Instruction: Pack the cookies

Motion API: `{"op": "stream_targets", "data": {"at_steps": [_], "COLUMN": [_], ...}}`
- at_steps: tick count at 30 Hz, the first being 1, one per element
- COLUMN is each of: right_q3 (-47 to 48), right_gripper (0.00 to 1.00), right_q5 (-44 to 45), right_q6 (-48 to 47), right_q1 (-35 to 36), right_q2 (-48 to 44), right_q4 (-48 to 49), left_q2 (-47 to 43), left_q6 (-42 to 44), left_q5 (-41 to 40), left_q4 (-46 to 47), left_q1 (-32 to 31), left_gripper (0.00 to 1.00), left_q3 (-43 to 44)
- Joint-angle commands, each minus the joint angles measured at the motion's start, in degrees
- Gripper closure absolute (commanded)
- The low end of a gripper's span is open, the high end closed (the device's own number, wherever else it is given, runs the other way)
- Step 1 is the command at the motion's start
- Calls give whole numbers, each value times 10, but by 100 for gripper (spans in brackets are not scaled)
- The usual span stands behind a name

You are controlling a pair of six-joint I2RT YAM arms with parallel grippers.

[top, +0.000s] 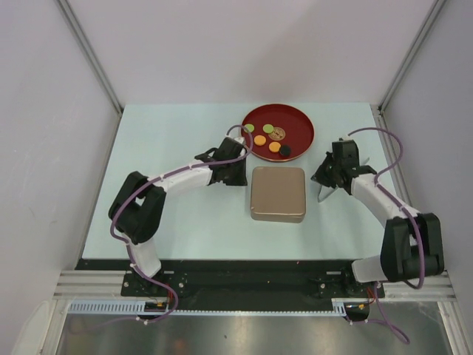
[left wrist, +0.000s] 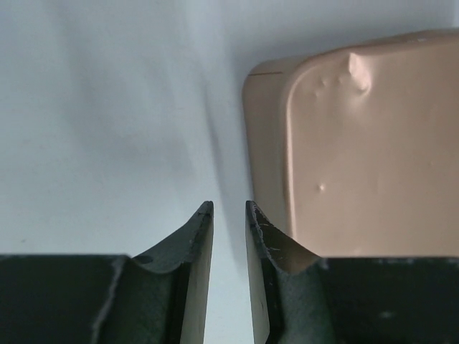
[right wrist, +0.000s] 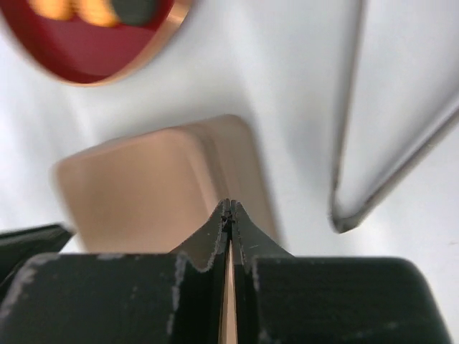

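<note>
Cookies (top: 275,147) on red plate (top: 297,120), left claw (left wrist: 229,208) slightly apart, empty, right claw (right wrist: 229,204) pressed together, empty.

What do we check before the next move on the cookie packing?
1. Box open for packing: not ok, its top is closed.
2. Cookies all on the red plate, none spilled: ok.
3. Left jaws empty: ok. They are slightly apart with nothing between them, at the box's left side.
4. Right jaws empty: ok. They are shut on nothing, to the right of the box.
5. Left jaws clear of the box wall: cannot tell.
</note>
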Motion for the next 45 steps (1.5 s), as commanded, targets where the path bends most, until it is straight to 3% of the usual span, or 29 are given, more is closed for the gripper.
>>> {"op": "stream_targets", "data": {"at_steps": [1, 9, 17, 28, 31, 33, 38, 42, 45], "right_q3": [19, 26, 22, 21, 21, 21, 25, 27, 27], "right_gripper": [98, 100, 100, 100, 94, 91, 65, 59, 58], "right_q5": [-8, -52, -27, -25, -21, -17, 30, 70, 90], "right_q6": [10, -4, -10, 7, 14, 12, -23, -45, -58], "right_q1": [36, 63, 46, 57, 68, 76, 132, 167, 186], "right_q2": [-66, -5, 99, -15, -73, -98, -151, -157, -163], "right_q4": [28, 40, 11, 41, 58, 70, 83, 74, 63], "left_q2": [-39, -39, -46, -63, -83, -103, -136, -133, -142], "left_q6": [-5, -10, -11, -9, -5, -4, 6, 3, 8], "left_q5": [-12, -7, -6, -12, -36, -60, -80, -79, -62], "left_q4": [5, 9, 8, 7, -3, -19, -47, -83, -82], "left_q1": [14, 15, 14, 15, 17, 17, 17, 17, 17], "left_gripper": [71, 71, 71, 71, 69, 59, 35, 32, 36], "left_q3": [-5, -5, -7, -6, 1, 8, 15, 35, 20]}}
